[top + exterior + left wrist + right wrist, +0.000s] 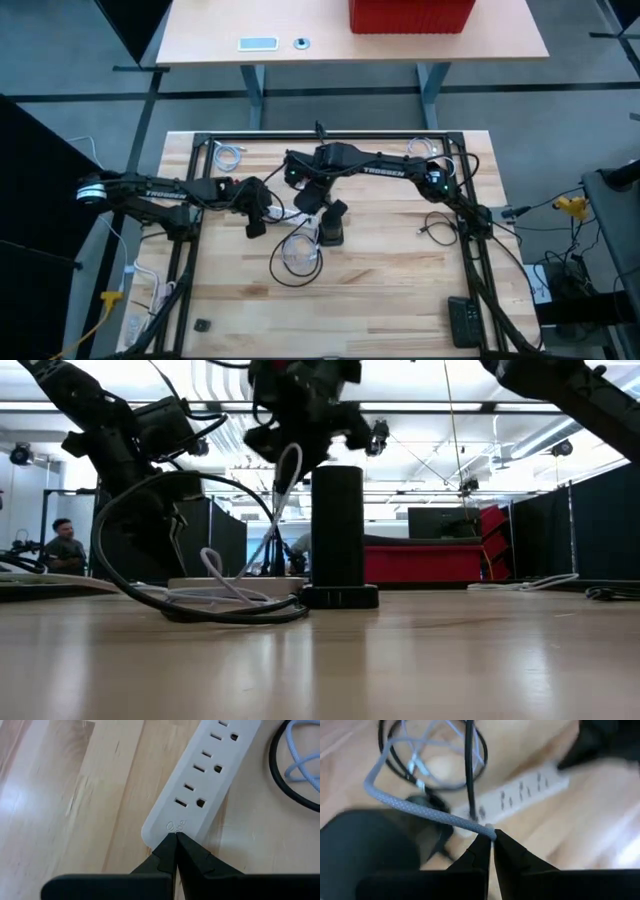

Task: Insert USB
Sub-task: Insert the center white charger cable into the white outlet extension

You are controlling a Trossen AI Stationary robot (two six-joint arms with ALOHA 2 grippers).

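While both dark arms reached in toward the middle of the wooden table [380, 290], the largest thing on it was a black cylindrical tower [337, 530] standing upright on its base near the centre. Just beside it lay a white power strip [200, 790], flat on the boards, with a loop of black cable [290, 262] and a tangle of pale cord [215, 575] coiled near it. The right gripper [492, 837] hung above the tower and the strip, its two fingers pinched together on the end of a grey braided USB cable [420, 805], which trailed away from the tips in a long bend toward the coils. The left gripper [176, 837] sat low at one end of the power strip, its fingers [197, 857] pressed tight against each other with nothing between them, the tips right at the strip's rounded end. Off in the room behind, a person [64, 546] was seated at the far left.
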